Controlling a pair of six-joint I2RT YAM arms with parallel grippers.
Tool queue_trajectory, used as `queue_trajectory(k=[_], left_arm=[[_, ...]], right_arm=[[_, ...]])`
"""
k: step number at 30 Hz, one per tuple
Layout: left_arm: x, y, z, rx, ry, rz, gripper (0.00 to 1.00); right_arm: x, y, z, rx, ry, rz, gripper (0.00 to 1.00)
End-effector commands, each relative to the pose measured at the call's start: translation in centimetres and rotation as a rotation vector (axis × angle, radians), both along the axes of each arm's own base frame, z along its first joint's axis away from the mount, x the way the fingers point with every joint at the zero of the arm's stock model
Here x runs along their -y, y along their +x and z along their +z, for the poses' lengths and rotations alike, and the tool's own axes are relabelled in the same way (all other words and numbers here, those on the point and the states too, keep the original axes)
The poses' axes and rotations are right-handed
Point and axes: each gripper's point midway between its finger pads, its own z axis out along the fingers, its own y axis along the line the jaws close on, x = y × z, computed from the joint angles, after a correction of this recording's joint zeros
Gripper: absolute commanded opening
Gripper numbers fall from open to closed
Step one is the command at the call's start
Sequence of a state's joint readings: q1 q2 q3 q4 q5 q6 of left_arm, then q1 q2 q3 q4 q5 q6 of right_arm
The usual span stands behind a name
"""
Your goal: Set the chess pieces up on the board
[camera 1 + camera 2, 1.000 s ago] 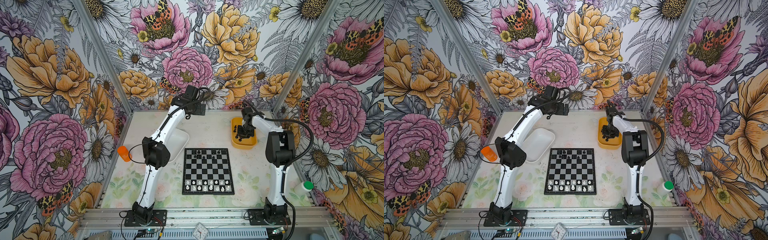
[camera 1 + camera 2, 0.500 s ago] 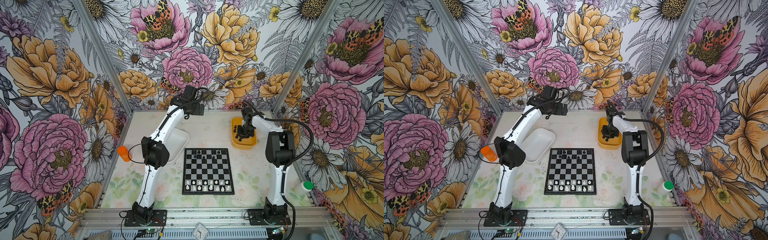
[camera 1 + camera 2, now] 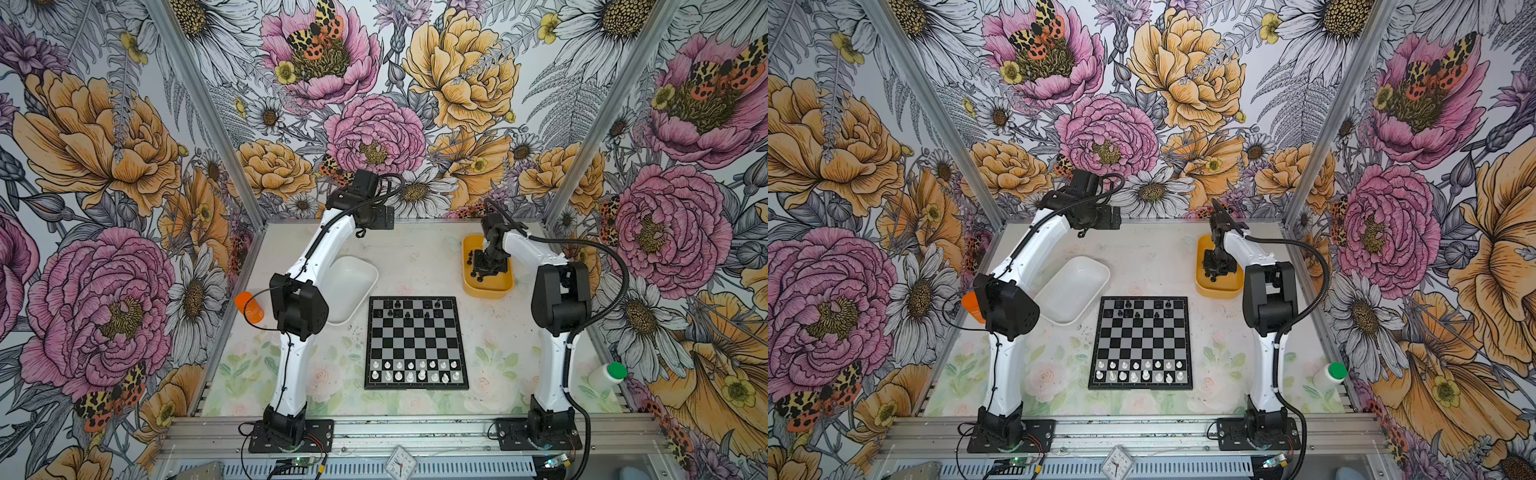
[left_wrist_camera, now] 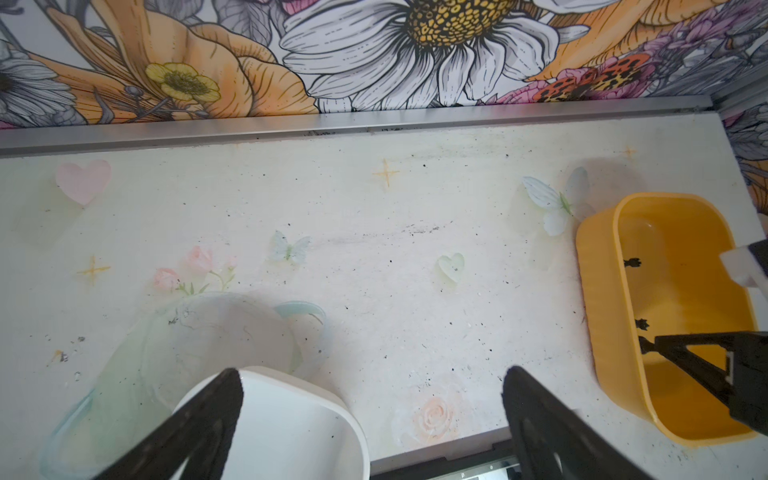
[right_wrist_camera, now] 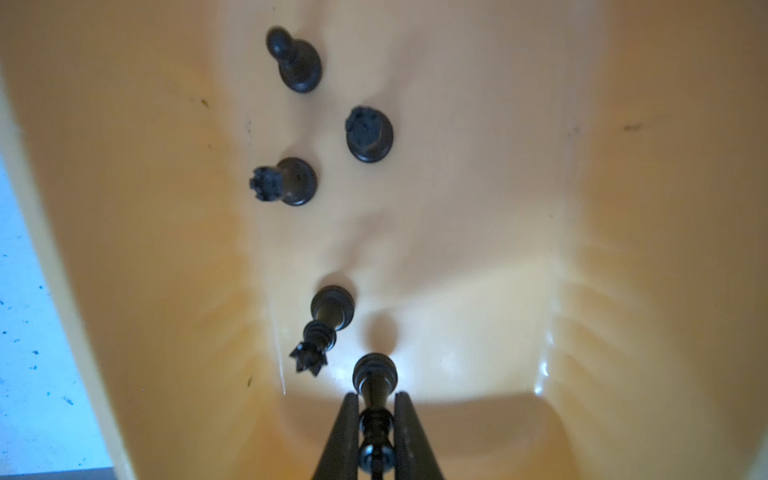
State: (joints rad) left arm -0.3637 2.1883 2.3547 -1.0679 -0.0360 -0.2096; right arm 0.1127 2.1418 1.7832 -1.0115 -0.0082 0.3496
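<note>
L gripper [image 4: 372, 374], jaws wide apart, hangs by white tub's [image 3: 353, 286] far end. Centre: board [image 3: 367, 345] w/ white chess pieces [image 3: 415, 371] on near rows, few black on far rows. R gripper [image 5: 376, 401], inside yellow tub [image 3: 488, 289], pinches black piece [image 5: 375, 374]; four more loose.

Left arm: the white-and-black left arm [image 3: 322, 253] rises from its base, elbow bent, forearm stretched far back.
Left hand: the black two-fingered left hand [image 4: 372, 374] hangs in the air, fingers spread wide, empty.
Right arm: the white-and-black right arm [image 3: 530, 249] reaches back, wrist bent downward.
Right hand: the black two-fingered right hand [image 5: 376, 401] points down, fingers pinched on a slim glossy black chess piece [image 5: 374, 374].
</note>
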Motion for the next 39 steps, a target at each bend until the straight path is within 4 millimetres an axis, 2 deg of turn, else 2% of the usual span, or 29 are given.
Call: queue_trajectory(k=[1,7,12,17,20,25,32,39], left_arm=[[-2.9,0.2,4.1,0.098,-0.031,0.063,0.99],[-6.9,-0.3,4.8,0.114,-0.036,0.131,0.99],[-9.9,-1.5,5.5,0.128,-0.042,0.188,0.99],[-11.7,-3.8,6.7,0.165,-0.061,0.226,0.99],[-11.9,-5.0,6.0,0.163,-0.085,0.238,0.99],[-12.3,-7.5,4.8,0.161,-0.114,0.261,0.99],[-13.2,-11.5,2.7,0.128,-0.122,0.257,0.99],[-11.6,-15.7,1.5,0.131,-0.221,0.182,0.99]], right_arm=[[0.2,0.5,4.2,0.085,-0.039,0.005,0.15],[-1.0,0.0,7.0,0.125,-0.063,0.04,0.15],[-3.4,-0.4,9.6,0.158,-0.059,0.093,0.15],[-6.3,-0.8,11.9,0.19,-0.041,0.152,0.15],[-8.6,-1.2,12.6,0.202,-0.015,0.19,0.15],[-12.5,-2.2,13.0,0.207,0.03,0.255,0.15],[-16.7,-3.6,12.3,0.19,0.057,0.33,0.15],[-19.4,-4.7,10.7,0.155,0.069,0.385,0.15]])
